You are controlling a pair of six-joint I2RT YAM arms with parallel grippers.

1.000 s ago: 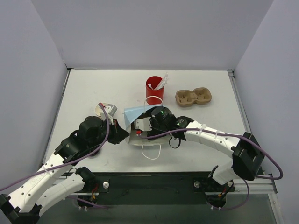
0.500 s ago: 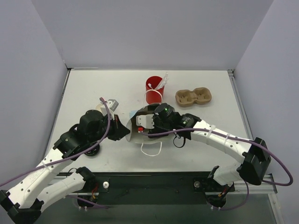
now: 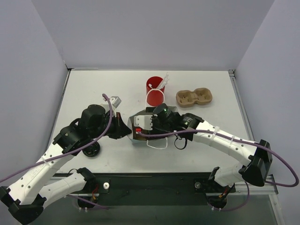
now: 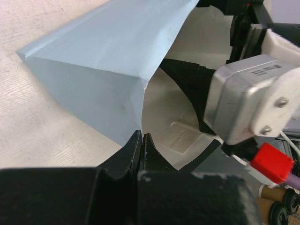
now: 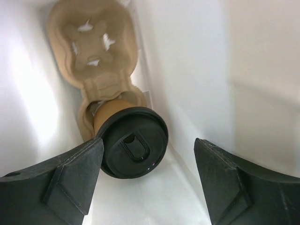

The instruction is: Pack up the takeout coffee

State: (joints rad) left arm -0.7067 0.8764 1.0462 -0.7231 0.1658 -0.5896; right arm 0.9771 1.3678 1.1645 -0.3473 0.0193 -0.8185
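The takeout coffee (image 5: 133,147), a brown paper cup with a black lid, sits tilted in one socket of a cardboard carrier (image 5: 91,42) deep inside the paper bag (image 4: 103,51). My right gripper (image 5: 149,152) is inside the bag, open, with one finger on each side of the lid; the left finger is close to the lid's rim. My left gripper (image 4: 142,137) is shut on the bag's edge and holds the mouth open. In the top view the bag (image 3: 133,137) lies between the two grippers, and the cup is hidden there.
A taller red cup (image 3: 154,89) with white stirrers stands just behind the bag. A second cardboard carrier (image 3: 194,97) lies at the back right. The bag's white handle (image 3: 157,143) loops out toward the near edge.
The bag's blue face no longer shows from above. My right gripper has moved up a little. The left arm has shifted slightly.
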